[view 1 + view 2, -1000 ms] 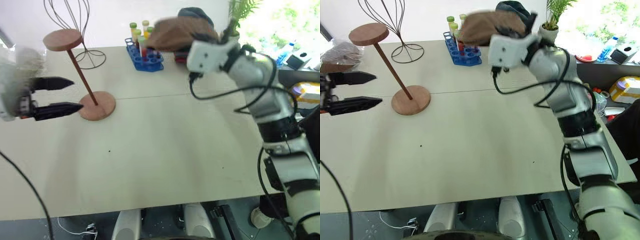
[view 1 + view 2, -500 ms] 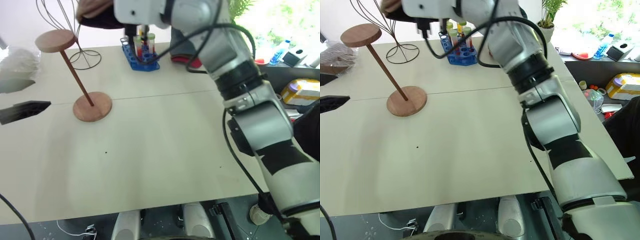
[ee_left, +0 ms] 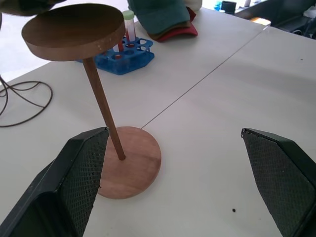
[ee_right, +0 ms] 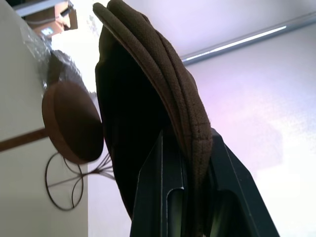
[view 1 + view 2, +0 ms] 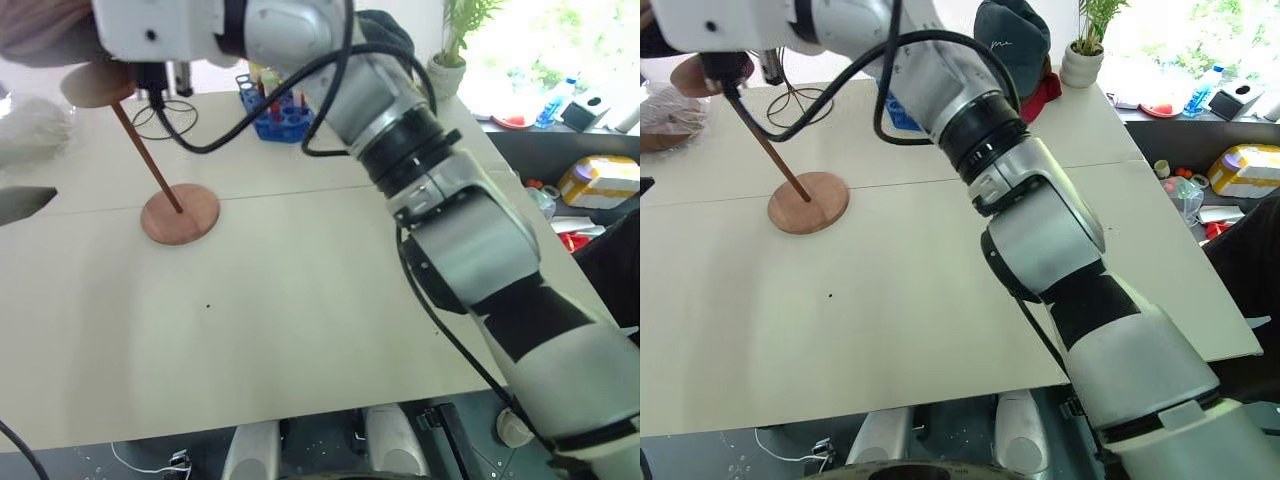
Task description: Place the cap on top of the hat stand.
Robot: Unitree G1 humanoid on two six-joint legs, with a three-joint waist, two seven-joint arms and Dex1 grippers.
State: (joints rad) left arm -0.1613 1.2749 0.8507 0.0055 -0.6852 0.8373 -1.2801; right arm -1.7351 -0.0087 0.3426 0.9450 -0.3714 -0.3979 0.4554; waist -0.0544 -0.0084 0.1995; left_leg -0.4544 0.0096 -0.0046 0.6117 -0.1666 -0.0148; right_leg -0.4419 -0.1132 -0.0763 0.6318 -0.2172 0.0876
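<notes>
At about nine o'clock, at the table's (image 5: 330,300) left edge, the left tool (image 3: 173,187) stood released, its two fingers wide apart and holding nothing, aimed at the stand (image 3: 106,123). The stand rested at roughly ten o'clock, round base flat on the table, thin rod leaning up to a round top disc. Just beside that disc, at about eleven o'clock, hung the cap (image 4: 148,98), pinched at its edge by the right tool (image 4: 190,197), which was clenched on the fabric; the cap was not yet on the disc. Further right, near twelve o'clock, stood a blue tube rack (image 3: 121,57), and at one o'clock a grey cap (image 5: 1012,40) lay over a red one. The brown cap looked light and soft, but its cloth stood out from the grip and held its shape, so it would likely keep its dome rather than sag and bunch. Holding it at the rim seemed sensible, since that left the hollow free to drop over the disc. The stand looked slender and top-heavy, so a sideways nudge might tip it.
</notes>
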